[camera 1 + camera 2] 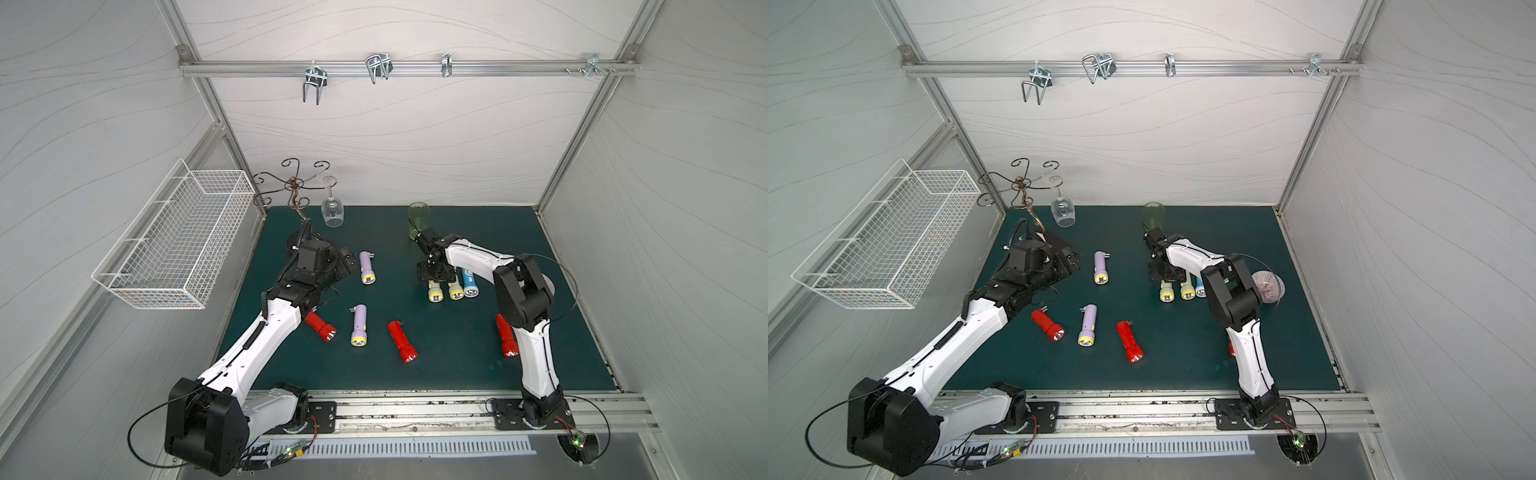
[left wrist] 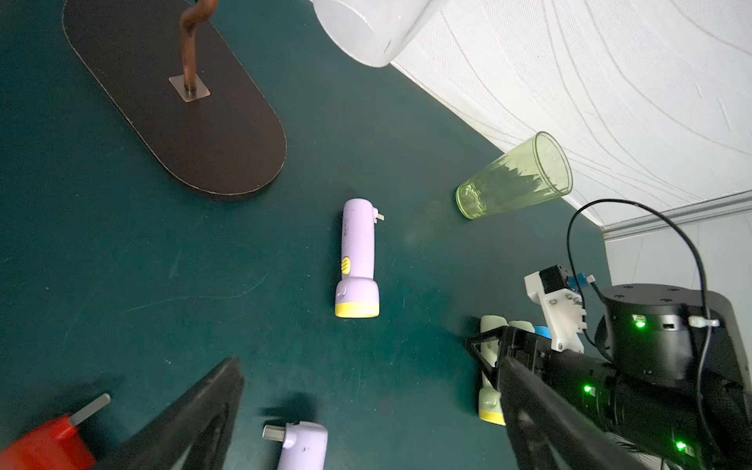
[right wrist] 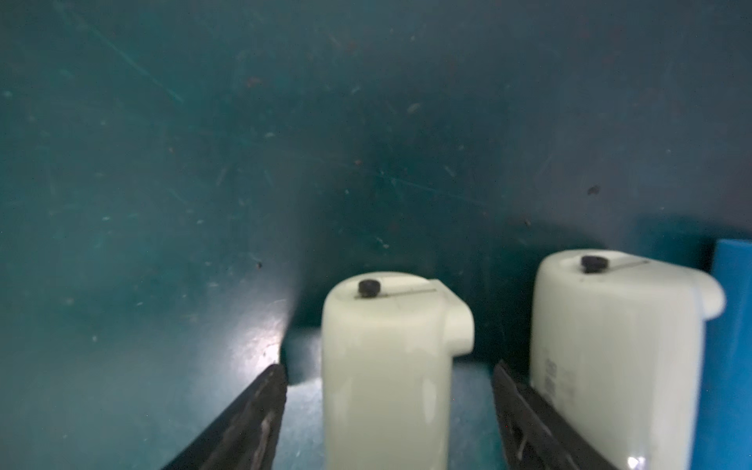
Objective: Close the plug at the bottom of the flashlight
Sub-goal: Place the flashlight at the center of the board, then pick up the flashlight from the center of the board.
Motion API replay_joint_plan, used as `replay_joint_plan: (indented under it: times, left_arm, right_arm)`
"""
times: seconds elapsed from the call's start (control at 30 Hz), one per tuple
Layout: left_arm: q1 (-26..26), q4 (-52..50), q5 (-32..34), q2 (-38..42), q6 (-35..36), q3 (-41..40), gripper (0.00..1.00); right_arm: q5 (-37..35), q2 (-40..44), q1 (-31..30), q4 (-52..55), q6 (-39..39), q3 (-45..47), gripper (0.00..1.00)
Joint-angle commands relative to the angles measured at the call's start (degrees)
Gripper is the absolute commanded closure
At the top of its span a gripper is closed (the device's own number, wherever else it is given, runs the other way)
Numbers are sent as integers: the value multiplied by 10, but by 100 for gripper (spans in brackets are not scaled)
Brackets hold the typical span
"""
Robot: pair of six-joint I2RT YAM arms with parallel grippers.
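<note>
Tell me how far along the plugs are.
Seemingly done: both pale flashlights show flat ends in the right wrist view. In hand: the right gripper's open fingers straddle one of them without gripping; the left gripper hangs open by the far purple flashlight. Left: that one, the near purple flashlight and two red flashlights have prongs sticking out; the third red flashlight is half hidden by the right arm.

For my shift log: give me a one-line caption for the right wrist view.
Right gripper open astride a pale flashlight on the green mat, second pale flashlight alongside.
</note>
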State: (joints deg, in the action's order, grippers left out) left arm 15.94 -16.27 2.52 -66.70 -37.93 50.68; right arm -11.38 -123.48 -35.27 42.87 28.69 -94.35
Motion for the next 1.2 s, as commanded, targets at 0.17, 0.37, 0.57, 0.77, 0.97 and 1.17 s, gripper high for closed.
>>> replay_joint_plan:
  times: [0.17, 0.37, 0.57, 0.77, 0.97, 1.17]
  left_arm:
    - [0, 32, -27, 1, 16, 20, 1]
    - [11, 58, -71, -16, 20, 12, 1]
    - [61, 63, -102, -42, 35, 19, 1]
    - [109, 83, -145, -63, 35, 14, 2]
    - [123, 98, -186, -83, 26, 15, 3]
    - [124, 100, -190, -80, 25, 15, 4]
  right_arm:
    - [9, 85, -2, 18, -24, 7, 17]
    - [-21, 173, 7, 22, -51, 79, 17]
    - [-25, 269, 53, 29, -46, 192, 17]
    - [-26, 364, 112, 24, -34, 316, 18]
    - [-28, 428, 152, 16, -12, 413, 19]
    - [-59, 441, 171, 18, 10, 472, 28]
